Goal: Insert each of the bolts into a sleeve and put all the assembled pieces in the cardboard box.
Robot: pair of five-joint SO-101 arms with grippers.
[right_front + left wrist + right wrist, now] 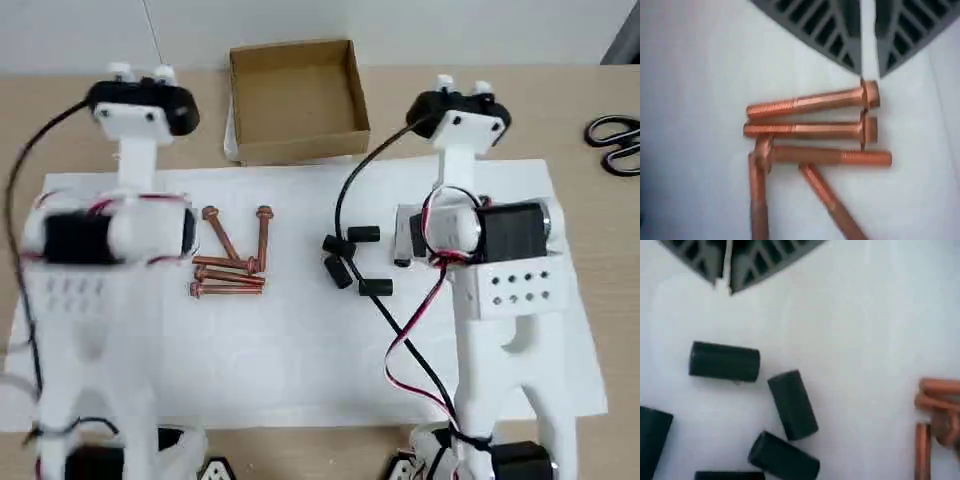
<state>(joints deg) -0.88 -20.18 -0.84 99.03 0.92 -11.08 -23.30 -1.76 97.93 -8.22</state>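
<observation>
Lying left of centre, the bolts (232,262) are seen, the sleeves (350,260) right of centre. The left gripper (870,74) and the right gripper (723,287) are nearly closed; nothing is held.

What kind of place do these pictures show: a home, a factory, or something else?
Probably a lab or hobby workbench for robot practice. Two small robot arms stand at a wooden table, with copper bolts and black sleeves laid out on a white sheet, near a cardboard box.
</observation>
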